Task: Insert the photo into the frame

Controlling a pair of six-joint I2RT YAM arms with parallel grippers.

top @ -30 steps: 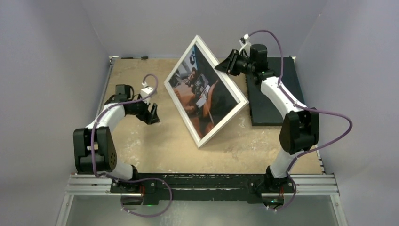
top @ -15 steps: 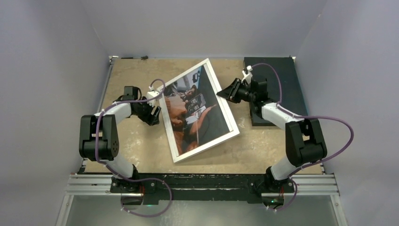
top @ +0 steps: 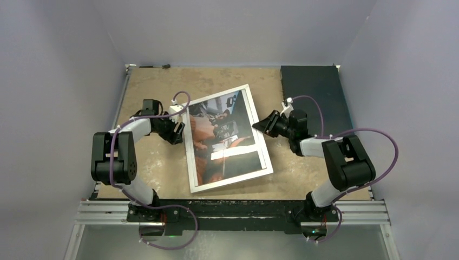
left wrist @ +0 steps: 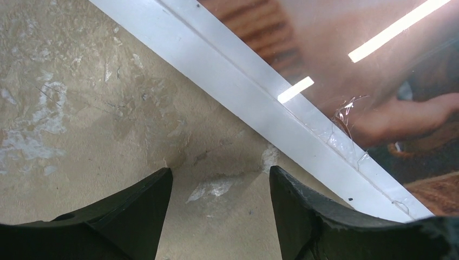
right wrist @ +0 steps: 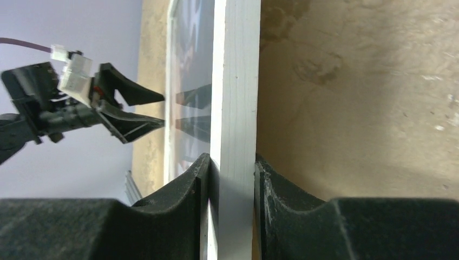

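Observation:
The white-edged frame (top: 189, 149) lies low over the middle of the table, face up, with the dark, orange-brown photo (top: 224, 138) showing behind its pane. My right gripper (top: 261, 125) is shut on the frame's right edge; the right wrist view shows both fingers pressed on the white rim (right wrist: 235, 97) at the right gripper (right wrist: 231, 160). My left gripper (top: 178, 130) stands open just off the frame's left edge. In the left wrist view the left gripper (left wrist: 219, 170) has only bare table between its fingers, with the white rim (left wrist: 243, 92) and the glossy photo (left wrist: 346, 65) just beyond.
A black rectangular mat (top: 311, 86) lies at the back right of the beige table (top: 157, 173). Grey walls close in the left, back and right sides. A metal rail (top: 233, 212) with both arm bases runs along the near edge.
The right arm has brought the frame down from a steep tilt at the back to low over the table's middle, turning it. The left gripper moved down a little beside its left edge.

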